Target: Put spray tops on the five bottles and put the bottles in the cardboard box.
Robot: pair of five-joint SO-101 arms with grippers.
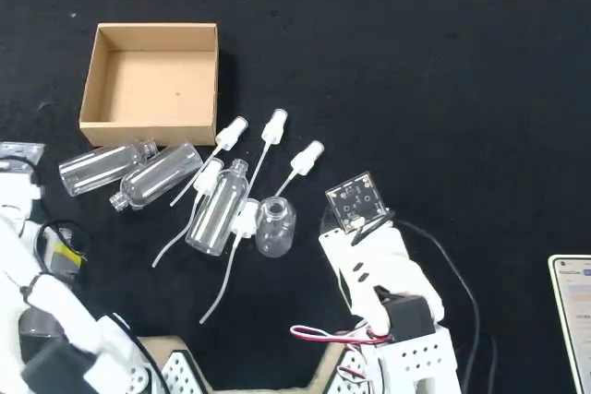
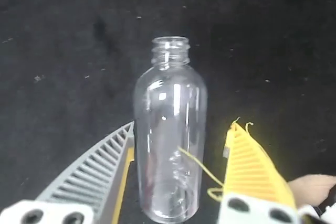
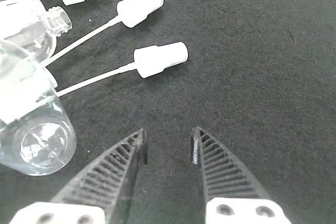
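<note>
The cardboard box [image 1: 148,80] stands open at the back left. In front of it lie clear bottles [image 1: 102,165] [image 1: 157,175] [image 1: 217,208] and a fourth bottle [image 1: 275,225] [image 3: 37,140], all without tops. White spray tops with long tubes [image 1: 231,131] [image 1: 274,125] [image 1: 307,156] lie among them. My right gripper [image 3: 168,145] is open low over the black cloth, a short way from the nearest spray top [image 3: 160,59]; its arm [image 1: 379,274] is at the front centre. My left gripper [image 2: 181,135], at the front left, is open around another uncapped bottle [image 2: 169,129].
A black cloth [image 1: 443,89] covers the table, with bare room on its right half. A white device [image 1: 572,311] lies at the right edge. My left arm's camera board sits at the left edge. Cables trail near the arms' bases.
</note>
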